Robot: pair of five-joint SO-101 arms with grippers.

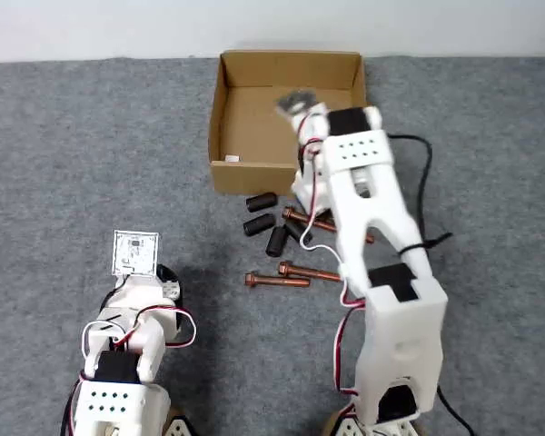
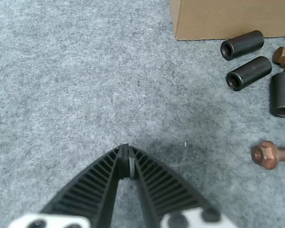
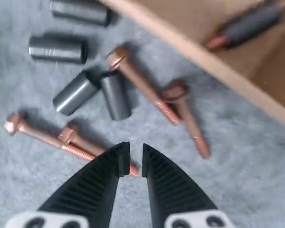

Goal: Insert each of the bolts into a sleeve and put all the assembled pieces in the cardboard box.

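Observation:
The open cardboard box (image 1: pixel 245 173) stands at the table's far middle. One assembled piece (image 3: pixel 247 26), a dark sleeve with a copper end, lies inside it. In front of the box lie several black sleeves (image 1: pixel 259 223) (image 3: pixel 57 49) (image 2: pixel 249 72) and several copper bolts (image 1: pixel 277 280) (image 3: pixel 137 83). My right gripper (image 3: pixel 135 159) hangs above the pile, narrowly open, with nothing between its fingers. The right arm (image 1: pixel 363 182) covers part of the pile. My left gripper (image 2: pixel 127 153) is shut and empty, low over the carpet to the left of the sleeves.
The left arm (image 1: pixel 132 350) is folded at the near left, with a white square tag (image 1: pixel 134 252) at its front. Grey carpet (image 1: pixel 91 163) covers the table. A white wall runs along the far edge.

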